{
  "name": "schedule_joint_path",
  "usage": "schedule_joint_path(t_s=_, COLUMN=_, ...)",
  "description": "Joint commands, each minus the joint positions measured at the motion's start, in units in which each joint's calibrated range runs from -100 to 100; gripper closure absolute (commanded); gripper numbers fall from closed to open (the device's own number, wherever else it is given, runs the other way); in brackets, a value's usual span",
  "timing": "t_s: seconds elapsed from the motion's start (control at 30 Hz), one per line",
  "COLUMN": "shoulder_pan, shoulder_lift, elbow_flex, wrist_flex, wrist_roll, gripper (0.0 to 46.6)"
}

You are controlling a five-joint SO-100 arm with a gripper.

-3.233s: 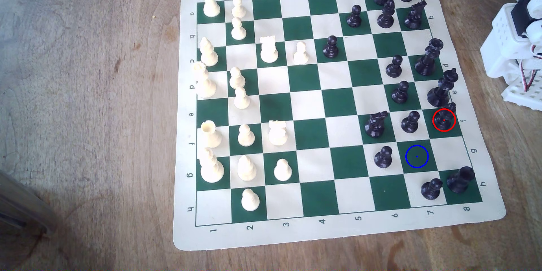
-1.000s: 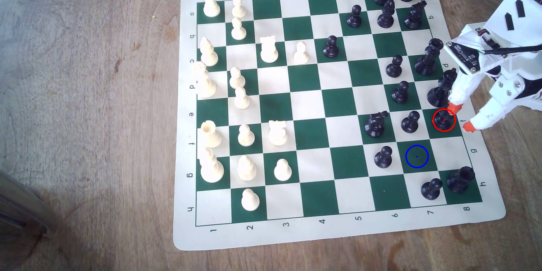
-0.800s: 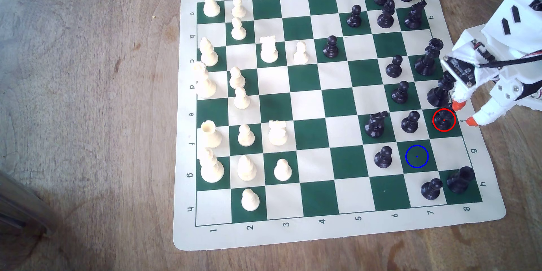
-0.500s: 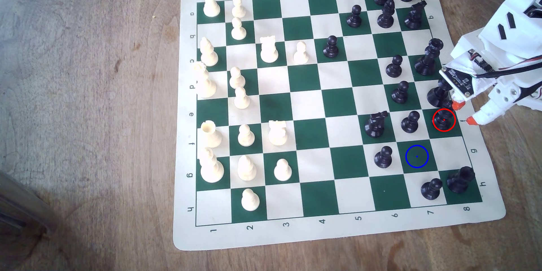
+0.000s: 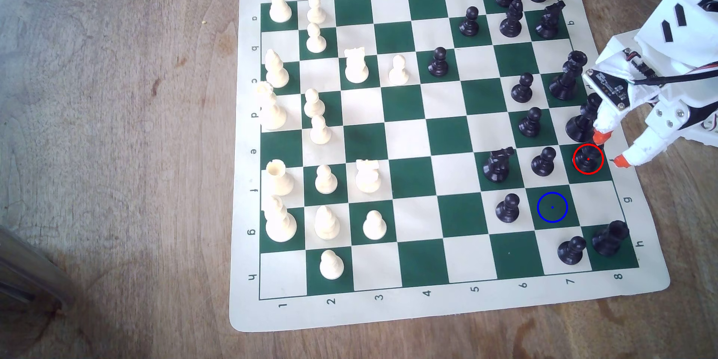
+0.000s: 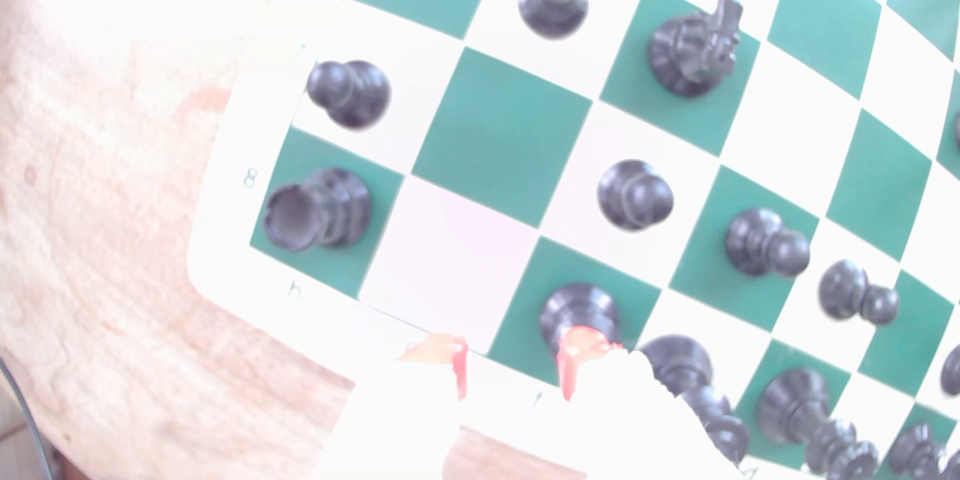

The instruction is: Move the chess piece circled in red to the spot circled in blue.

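The chess piece circled in red [image 5: 586, 161] is a slim black bishop on a dark green square at the board's edge on the exterior view's right. My gripper [image 5: 612, 149] is open and low beside it, towards the board's edge. One orange fingertip [image 5: 602, 137] overlaps the bishop's head; the other [image 5: 621, 161] hangs over the board's border. In the wrist view the bishop [image 6: 579, 306] sits just ahead of the gripper [image 6: 514, 360], partly behind one fingertip [image 6: 579, 350]. The spot circled in blue [image 5: 552, 207] is a bare dark green square diagonally nearby.
A tall black king [image 5: 579, 126] stands close behind the bishop, under my wrist. Black pawns [image 5: 543, 161] [image 5: 508, 208] [image 5: 571, 250], a knight [image 5: 497, 165] and a rook [image 5: 610, 238] ring the blue spot. White pieces stand on the exterior view's left. The board [image 5: 645, 265] lies on a wooden table.
The arm swung in from the exterior view's right and came down beside the bishop. In the last half second the wrist rose slightly while the fingertips barely moved. No piece has moved.
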Motion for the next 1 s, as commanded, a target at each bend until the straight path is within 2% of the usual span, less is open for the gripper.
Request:
schedule_joint_path(t_s=0.0, shoulder_pan=0.0, shoulder_lift=0.1, elbow_flex=-5.7, wrist_flex=0.1, wrist_roll=0.1, gripper=36.6)
schedule_joint_path(t_s=0.4, shoulder_pan=6.6, shoulder_lift=-2.8, elbow_flex=2.0, wrist_flex=0.9, wrist_roll=3.6, gripper=36.8)
schedule_joint_path(t_s=0.97, shoulder_pan=6.2, shoulder_lift=-3.2, elbow_flex=7.6, wrist_flex=-2.0, wrist_roll=3.3, gripper=35.0)
